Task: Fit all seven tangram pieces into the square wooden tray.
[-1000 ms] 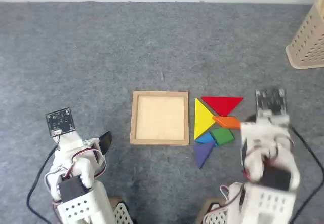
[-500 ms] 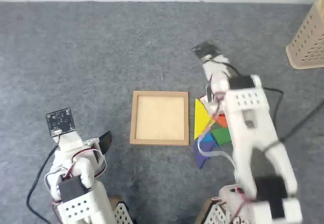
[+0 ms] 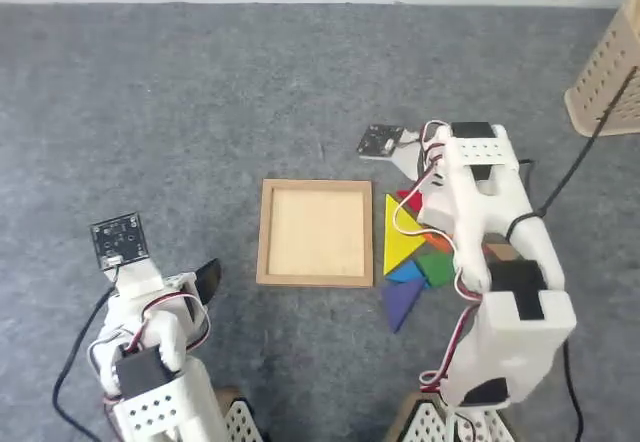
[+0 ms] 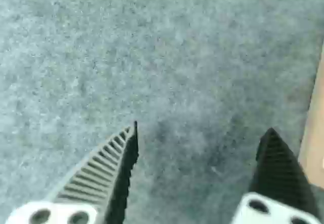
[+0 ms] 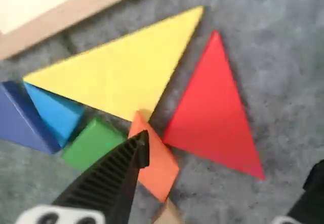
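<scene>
1. Left gripper (image 4: 202, 138): nearest you, fingers spread wide, holding nothing, above the grey carpet (image 3: 150, 112), near the left rim of the square wooden tray (image 3: 264, 232).
2. Tray: flat on the carpet, between your two arms.
3. Tangram pieces: clustered on the carpet just beside the tray's right rim.
   - Nearest: purple piece (image 5: 20, 122), light blue triangle (image 5: 53, 112), green square (image 5: 93, 143).
   - Then: yellow triangle (image 5: 121, 82), orange piece (image 5: 157, 168).
   - Farthest: red triangle (image 5: 212, 112).
4. Right gripper (image 5: 228, 163): fingers parted, gripping nothing, one fingertip above the orange piece.
5. Perforated beige basket (image 3: 610, 72): far right corner.
</scene>
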Controlling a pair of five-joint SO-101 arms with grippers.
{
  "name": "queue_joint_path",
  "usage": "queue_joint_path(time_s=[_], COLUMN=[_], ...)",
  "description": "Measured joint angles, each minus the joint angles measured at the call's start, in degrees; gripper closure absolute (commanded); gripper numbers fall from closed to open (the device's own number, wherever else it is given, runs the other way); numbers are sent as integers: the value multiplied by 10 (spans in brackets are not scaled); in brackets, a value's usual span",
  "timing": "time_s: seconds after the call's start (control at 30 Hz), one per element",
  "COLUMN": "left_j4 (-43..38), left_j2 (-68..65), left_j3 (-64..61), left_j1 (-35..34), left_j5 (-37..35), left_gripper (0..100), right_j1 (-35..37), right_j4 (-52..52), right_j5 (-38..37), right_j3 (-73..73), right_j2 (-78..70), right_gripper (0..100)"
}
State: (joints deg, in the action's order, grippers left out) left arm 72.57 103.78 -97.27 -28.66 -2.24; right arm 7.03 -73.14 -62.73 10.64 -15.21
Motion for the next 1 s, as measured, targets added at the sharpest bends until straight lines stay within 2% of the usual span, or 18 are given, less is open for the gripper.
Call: queue_joint_path(time_s=[0.13,0.4,0.5,1.0], left_j4=[0,0,0,0], left_j2=[0,0,0,0], left_j3=[0,0,0,0], left_j1=[0,0,0,0], left_j5=[0,0,0,0], left_gripper=[646,646,646,646], right_j1=[-7,-44,-47,-46], right_j4=[1,39,48,72], right_j5=[-28,-31,-30,236], right_j3=[-6,-13,-21,-32], right_j2=[-21,-82,-83,-84], right_gripper=[552,754,764,768])
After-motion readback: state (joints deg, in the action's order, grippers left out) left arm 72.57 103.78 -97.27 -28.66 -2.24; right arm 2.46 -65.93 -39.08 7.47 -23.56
